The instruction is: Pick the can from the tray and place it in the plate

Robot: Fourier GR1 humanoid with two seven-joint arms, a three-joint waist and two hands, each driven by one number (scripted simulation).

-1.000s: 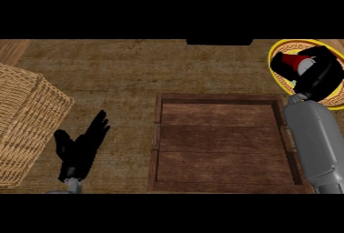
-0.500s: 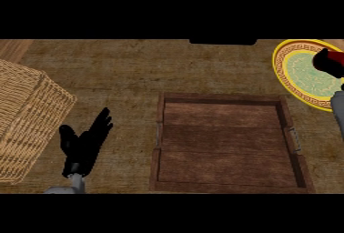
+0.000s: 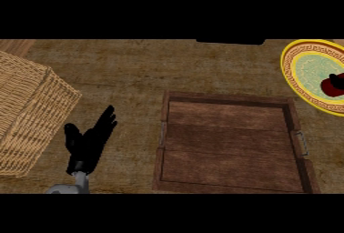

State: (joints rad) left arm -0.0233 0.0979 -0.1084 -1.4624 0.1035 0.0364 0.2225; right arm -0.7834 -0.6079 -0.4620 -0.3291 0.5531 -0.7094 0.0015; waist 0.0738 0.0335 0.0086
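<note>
Wood-brown tray (image 3: 232,145) sits on the counter (image 3: 134,68), its plank floor bare, metal handles on its left and right walls. The can is not in it.

Plate (image 3: 306,75) at the upper right edge: yellow rim with a dark red patterned band, pale green centre, partly cut off by the view's border. On its right part, at the border, a dark red shape with black over it (image 3: 333,84). Cannot tell whether the red is the can, nor whether the black is part of the right hand; too little shows, so the right hand's state cannot be told.

Change from a second ago: then the grey right forearm ran up the right side past the tray, and the black hand lay over the plate with red and white showing under it. Half a second ago only a sliver of arm remained at the right edge, with a red-and-black form on the plate's right part. Now the forearm is gone from view and more of the plate's green centre is exposed. The whole scene has also shifted slightly in the view.

Left hand (image 3: 87,143): on the counter's left, between the wicker basket (image 3: 30,113) and the tray, apart from both. Fingers straight and pointing up, thumb spread, holding nothing. Same pose as in both earlier frames.
</note>
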